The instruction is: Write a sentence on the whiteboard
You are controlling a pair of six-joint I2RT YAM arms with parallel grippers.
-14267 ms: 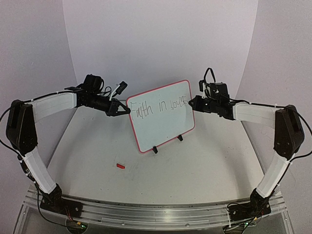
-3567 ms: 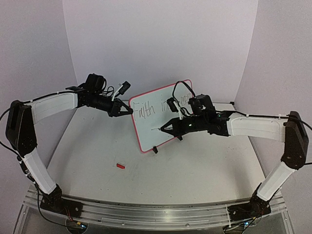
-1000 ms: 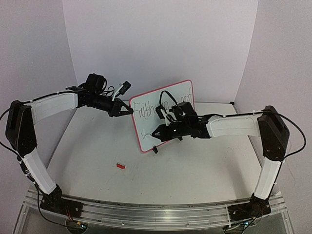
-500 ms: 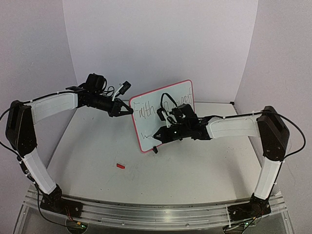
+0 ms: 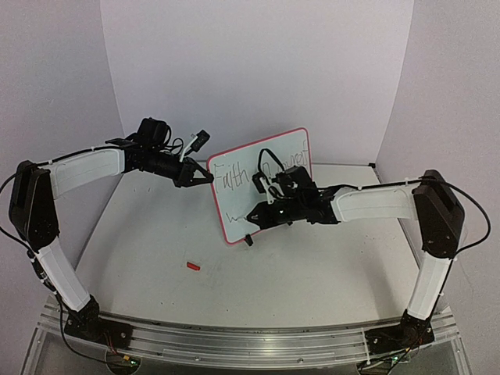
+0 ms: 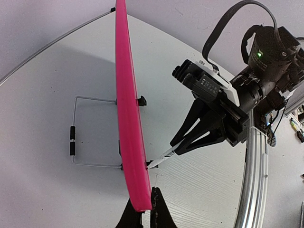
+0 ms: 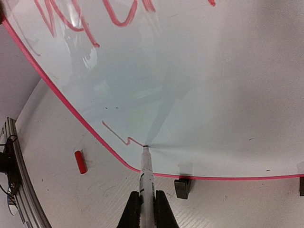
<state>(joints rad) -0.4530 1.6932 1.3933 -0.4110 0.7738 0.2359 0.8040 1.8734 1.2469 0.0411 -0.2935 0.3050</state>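
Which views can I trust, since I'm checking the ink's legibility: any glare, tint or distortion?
Top external: the sentence is small, soft, partly blocked by the right arm. Right wrist: sharp, but strokes look red, and the whiteboard carries reflections and a shadow of the marker. Left wrist: wide-angle bending, board seen edge-on, no writing visible.

Top view: right hand (image 5: 254,216) covers the middle of the sentence (image 5: 226,178) on the whiteboard (image 5: 228,205); the lower strokes are too small to read. Left wrist view: whiteboard is edge-on, writing face hidden, left hand (image 6: 145,211) cropped at the bottom edge. Right wrist view: top line cut off, marker (image 7: 146,167) barrel cropped between the fingers.
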